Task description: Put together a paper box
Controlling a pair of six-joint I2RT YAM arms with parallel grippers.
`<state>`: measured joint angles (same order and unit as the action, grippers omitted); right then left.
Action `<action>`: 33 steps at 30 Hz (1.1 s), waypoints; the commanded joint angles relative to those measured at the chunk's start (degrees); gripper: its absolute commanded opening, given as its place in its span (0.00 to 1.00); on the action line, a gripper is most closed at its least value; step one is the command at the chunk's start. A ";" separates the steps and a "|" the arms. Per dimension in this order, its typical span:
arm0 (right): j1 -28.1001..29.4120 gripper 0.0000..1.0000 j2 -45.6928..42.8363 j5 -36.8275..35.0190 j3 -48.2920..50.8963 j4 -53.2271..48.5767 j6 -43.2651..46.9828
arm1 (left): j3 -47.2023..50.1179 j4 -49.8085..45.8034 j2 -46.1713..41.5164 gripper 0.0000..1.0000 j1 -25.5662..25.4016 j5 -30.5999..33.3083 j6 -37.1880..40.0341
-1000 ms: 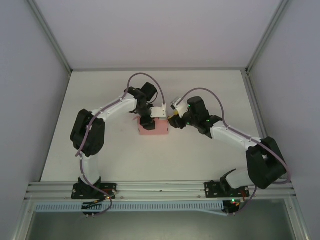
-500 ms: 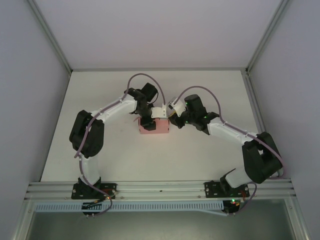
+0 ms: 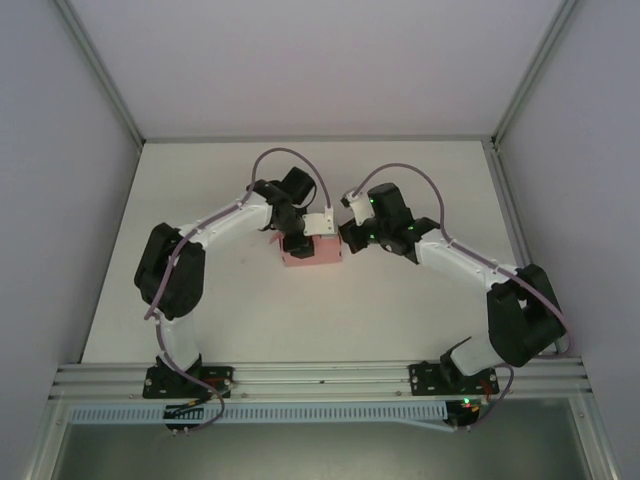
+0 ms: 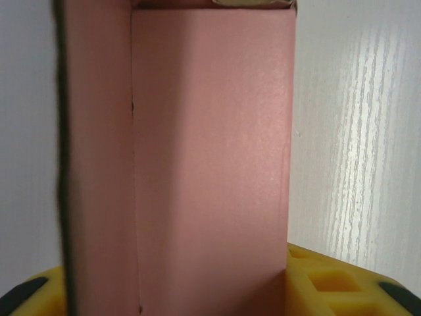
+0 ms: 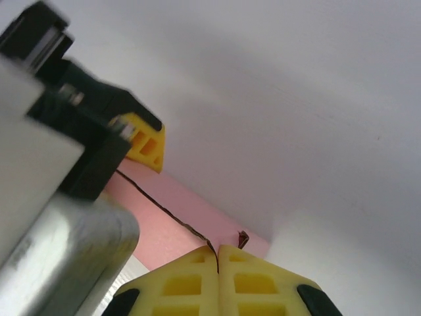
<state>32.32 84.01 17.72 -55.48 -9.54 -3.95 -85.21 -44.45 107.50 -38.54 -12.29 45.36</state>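
top external | left jaws grasp paper box (image 3: 318, 252) | right jaws clenched, shifted slightly since 0.5 s ago

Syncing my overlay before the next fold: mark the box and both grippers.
box (image 3: 314, 258): top view, its pink top face.
left gripper (image 4: 177, 289): left wrist view, midway between its yellow fingers, box between them.
right gripper (image 5: 217, 258): right wrist view, seam of its closed yellow fingertips.
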 commanded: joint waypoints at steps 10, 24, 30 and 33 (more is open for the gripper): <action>0.67 0.00 -1.54 1.71 1.78 4.60 -21.44 | 1.92 2.20 -1.44 0.39 -0.75 2.68 -2.33; 4.40 0.00 -3.25 -9.60 17.32 17.58 -14.25 | 2.22 5.46 -2.13 0.40 -0.91 1.56 -4.58; 6.17 0.00 -4.38 -15.34 18.01 17.40 -13.77 | 0.70 5.78 -0.91 0.40 -0.99 0.63 -5.60; 6.26 0.00 -7.09 -18.81 17.61 14.31 -12.82 | 0.14 7.27 -0.64 0.43 -1.01 0.36 -6.10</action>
<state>38.11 78.76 3.92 -39.53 13.04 -18.52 -83.29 -42.02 106.43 -39.88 -10.68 41.89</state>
